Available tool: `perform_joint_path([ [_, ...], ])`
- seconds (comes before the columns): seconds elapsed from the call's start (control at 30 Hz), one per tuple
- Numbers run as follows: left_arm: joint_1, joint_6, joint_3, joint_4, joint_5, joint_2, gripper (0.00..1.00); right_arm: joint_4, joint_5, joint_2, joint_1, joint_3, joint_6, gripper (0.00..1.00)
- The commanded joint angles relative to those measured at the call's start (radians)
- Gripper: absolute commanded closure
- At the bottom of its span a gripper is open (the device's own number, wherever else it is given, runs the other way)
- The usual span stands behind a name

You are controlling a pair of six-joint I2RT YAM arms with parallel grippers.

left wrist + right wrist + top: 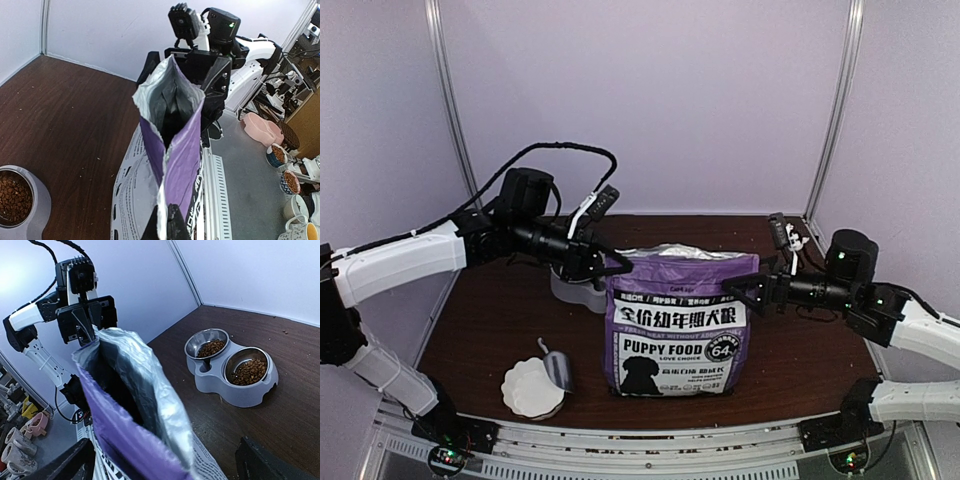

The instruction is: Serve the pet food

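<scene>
The purple-and-white bag (680,320) stands upright mid-table, its mouth open. My left gripper (616,265) is shut on the bag's top left edge; in the left wrist view the fingers (167,224) pinch the foil rim. My right gripper (738,290) is at the bag's top right corner, jaws wide open on either side of the bag end (150,440). The pet food (247,371) lies as brown kibble in both cups of a grey double bowl (240,392); one cup also shows in the left wrist view (12,197).
The double bowl (572,292) stands behind the bag's left side, under my left arm. A white scalloped dish (532,388) and a shiny metal scoop (558,370) lie at the front left. Cups and a pink dish (260,127) stand off the table.
</scene>
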Motion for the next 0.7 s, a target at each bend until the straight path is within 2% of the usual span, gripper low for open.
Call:
perform_joint_path([
  [0.0,0.008,0.018,-0.009,0.062,0.057,0.014,1.00,0.073,0.009,0.053,0.012,0.024,-0.051,0.03],
  [0.03,0.008,0.019,-0.011,0.062,0.050,0.012,1.00,0.081,0.001,0.066,0.013,0.027,-0.053,0.08],
  [0.07,0.008,0.021,-0.012,0.060,0.034,0.008,1.00,0.081,-0.007,0.076,0.013,0.033,-0.050,0.18],
  [0.23,0.007,0.047,-0.033,0.044,-0.158,-0.033,1.00,-0.035,0.075,0.090,0.015,0.070,-0.077,0.81],
  [0.3,0.008,0.051,-0.044,0.033,-0.267,-0.053,1.00,-0.076,0.129,0.063,0.013,0.071,-0.085,0.91],
  [0.4,0.005,0.061,-0.037,-0.010,-0.404,-0.068,1.00,-0.140,0.204,0.003,0.015,0.070,-0.097,1.00],
  [0.47,0.001,0.078,-0.029,-0.024,-0.403,-0.070,1.00,-0.169,0.219,-0.041,0.014,0.066,-0.103,1.00],
  [0.5,-0.003,0.087,-0.027,-0.025,-0.371,-0.069,1.00,-0.187,0.213,-0.057,0.015,0.067,-0.105,0.96],
  [0.53,-0.009,0.097,-0.024,-0.024,-0.332,-0.066,1.00,-0.200,0.196,-0.068,0.015,0.071,-0.106,0.86],
  [0.67,-0.053,0.129,0.016,-0.052,-0.124,-0.032,1.00,-0.353,0.156,-0.072,0.015,0.168,-0.152,0.33],
])
